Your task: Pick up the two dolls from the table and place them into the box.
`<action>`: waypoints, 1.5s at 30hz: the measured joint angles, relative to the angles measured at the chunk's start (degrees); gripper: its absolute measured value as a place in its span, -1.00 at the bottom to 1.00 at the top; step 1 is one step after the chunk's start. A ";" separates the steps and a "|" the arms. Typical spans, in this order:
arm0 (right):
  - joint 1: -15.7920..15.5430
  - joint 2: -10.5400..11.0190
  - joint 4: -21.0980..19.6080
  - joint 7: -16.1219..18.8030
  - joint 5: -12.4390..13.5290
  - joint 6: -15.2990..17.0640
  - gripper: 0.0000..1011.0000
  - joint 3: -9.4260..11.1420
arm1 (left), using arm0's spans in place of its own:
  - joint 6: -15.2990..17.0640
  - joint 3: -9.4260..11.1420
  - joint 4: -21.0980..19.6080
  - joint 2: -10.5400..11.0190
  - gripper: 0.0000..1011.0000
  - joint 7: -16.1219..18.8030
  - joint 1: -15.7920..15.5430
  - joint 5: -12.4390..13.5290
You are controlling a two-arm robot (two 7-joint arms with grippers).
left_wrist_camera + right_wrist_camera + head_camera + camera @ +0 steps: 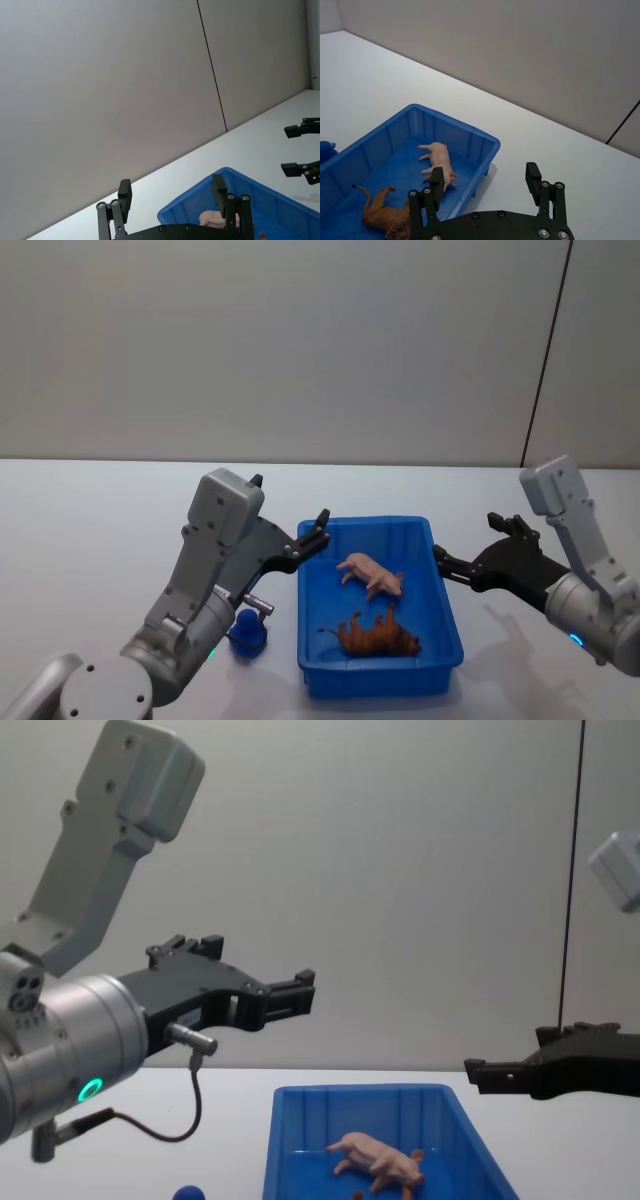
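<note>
From where I stand, the pink pig (pixel 372 573) and the brown four-legged doll (pixel 380 637) both lie on their sides inside the blue box (pixel 448 612), so by count the job looks done. A dark blue rounded doll (pixel 247 632) sits on the counter (pixel 100 520) just beside the box's left wall, under the left arm (far nearer that arm than the other). The left tool (pixel 318 530) hangs over the left rim, spread wide and empty; that doll lies below it, back toward the robot. The right tool (pixel 468 540) hovers off the right rim, likewise agape, holding nothing.

Left gripper (pixel 171 192), right gripper (pixel 485 176): fingers (pixel 124 194) apart
</note>
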 joint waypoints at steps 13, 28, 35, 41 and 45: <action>-0.41 0.54 -0.33 -0.06 0.21 -0.09 0.98 0.39 | -1.03 -0.98 -0.20 3.16 0.98 0.15 4.16 -4.83; -0.54 0.72 -0.46 -0.09 0.30 -0.11 0.98 0.53 | -2.84 -2.07 4.88 4.91 0.98 -3.10 5.98 -8.57; -0.58 0.75 -0.49 -0.08 0.30 -0.11 0.98 0.56 | -2.24 -2.57 8.91 4.85 0.98 -6.73 4.76 -8.24; -0.60 0.77 -0.51 -0.08 0.30 -0.11 0.98 0.57 | -1.55 -2.93 12.99 4.42 0.98 -10.38 3.10 -7.17; -0.61 0.80 -0.51 -0.08 0.30 -0.11 0.98 0.57 | -0.93 -3.13 15.91 4.05 0.98 -13.45 1.74 -6.06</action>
